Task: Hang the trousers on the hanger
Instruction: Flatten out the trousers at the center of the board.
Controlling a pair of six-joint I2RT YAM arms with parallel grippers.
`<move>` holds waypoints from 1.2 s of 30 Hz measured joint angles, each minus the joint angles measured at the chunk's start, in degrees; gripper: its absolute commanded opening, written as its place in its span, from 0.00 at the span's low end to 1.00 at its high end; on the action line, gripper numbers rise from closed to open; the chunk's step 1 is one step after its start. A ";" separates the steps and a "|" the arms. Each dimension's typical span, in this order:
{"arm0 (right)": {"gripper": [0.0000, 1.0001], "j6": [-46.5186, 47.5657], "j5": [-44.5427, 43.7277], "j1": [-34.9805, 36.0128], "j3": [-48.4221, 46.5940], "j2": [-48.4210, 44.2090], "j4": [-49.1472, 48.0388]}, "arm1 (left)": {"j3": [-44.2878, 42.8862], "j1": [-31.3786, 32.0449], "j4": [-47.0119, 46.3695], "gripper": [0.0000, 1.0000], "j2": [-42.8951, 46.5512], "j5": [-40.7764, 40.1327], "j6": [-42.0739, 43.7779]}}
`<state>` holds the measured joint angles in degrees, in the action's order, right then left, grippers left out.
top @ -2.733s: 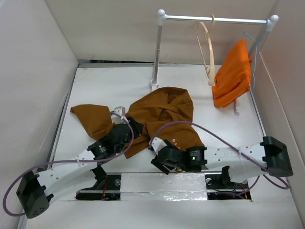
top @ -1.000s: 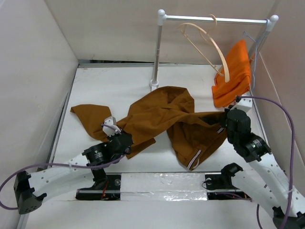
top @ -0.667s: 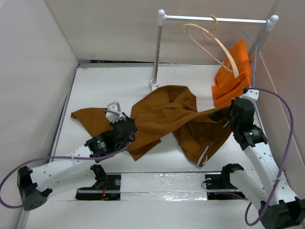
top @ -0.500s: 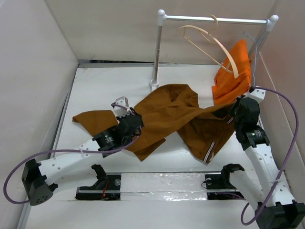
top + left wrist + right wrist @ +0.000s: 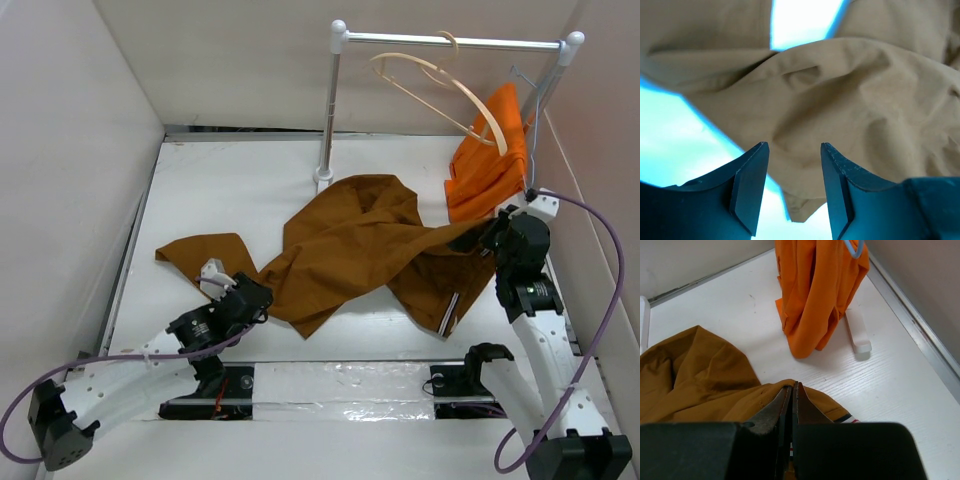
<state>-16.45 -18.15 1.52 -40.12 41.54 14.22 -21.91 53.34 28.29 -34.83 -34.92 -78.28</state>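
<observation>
Rust-brown fabric trousers [image 5: 350,240] lie on the bench [image 5: 230,190], right fingers [image 5: 784,404] pinching their three-o'clock edge, left fingers [image 5: 750,185] spread empty; pale wooden hanger [image 5: 480,105] hangs bare.

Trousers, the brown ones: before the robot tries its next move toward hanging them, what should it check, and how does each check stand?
1. Right gripper shut on the trousers: ok.
2. Left gripper open, pinching nothing: ok.
3. Wooden hanger hooked on the rail: ok.
4. Trousers on the hanger: not ok; they mostly lie on the table.
5. Orange garment apart from the trousers: ok.
6. Hanger motionless: not ok.
</observation>
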 measured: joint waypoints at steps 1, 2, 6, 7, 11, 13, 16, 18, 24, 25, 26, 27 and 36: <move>0.00 0.00 0.20 0.00 0.50 -0.44 -0.17 | 0.35 -0.44 0.70 0.42 0.15 1.09 -1.29; 0.00 0.00 0.42 0.00 0.81 -0.83 -0.13 | 0.66 -0.79 1.18 0.42 -0.35 2.12 -2.36; 0.00 0.15 1.03 1.31 0.98 -1.95 -0.15 | 1.25 -0.96 1.90 0.42 -6.10 5.49 -5.66; 0.00 0.22 1.05 1.95 0.98 -2.16 -0.20 | 1.25 -0.94 1.79 0.43 -8.00 6.05 -6.32; 0.00 1.07 0.94 4.81 0.98 -2.64 -0.24 | 0.66 -1.88 1.53 0.45 -16.00 7.23 -7.74; 0.00 1.62 0.57 6.01 0.98 -2.80 -0.22 | -0.44 -2.10 0.70 0.46 -17.92 7.78 -8.04; 0.00 1.95 0.22 7.39 0.98 -2.95 -0.48 | -0.68 -3.65 0.07 0.15 -19.08 7.41 -8.26; 0.00 2.19 0.11 8.13 0.98 -2.84 -0.87 | -0.66 -7.89 -0.46 0.00 -19.34 6.99 -6.93; 0.00 3.21 1.09 9.07 0.28 -1.42 0.33 | -8.66 -17.09 4.76 0.00 -10.32 1.95 3.04; 0.00 3.37 1.75 9.16 -0.22 -1.42 1.11 | -12.79 -17.09 6.71 0.00 -7.72 0.39 5.09; 0.00 3.52 2.67 9.20 -0.85 -1.64 2.12 | -17.38 -17.09 7.76 0.00 -5.46 -1.05 7.02; 0.00 3.80 3.65 9.44 -1.49 -2.12 3.10 | -22.38 -17.05 8.90 0.00 -3.76 -2.60 9.07; 0.00 7.32 16.26 19.67 -13.81 -13.60 21.90 | -47.43 -17.57 13.25 0.00 0.83 -14.75 25.05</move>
<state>-9.13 -1.89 21.19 -53.93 27.94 36.12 -69.34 35.77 41.54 -34.00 -49.67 -53.23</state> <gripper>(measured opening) 0.043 0.010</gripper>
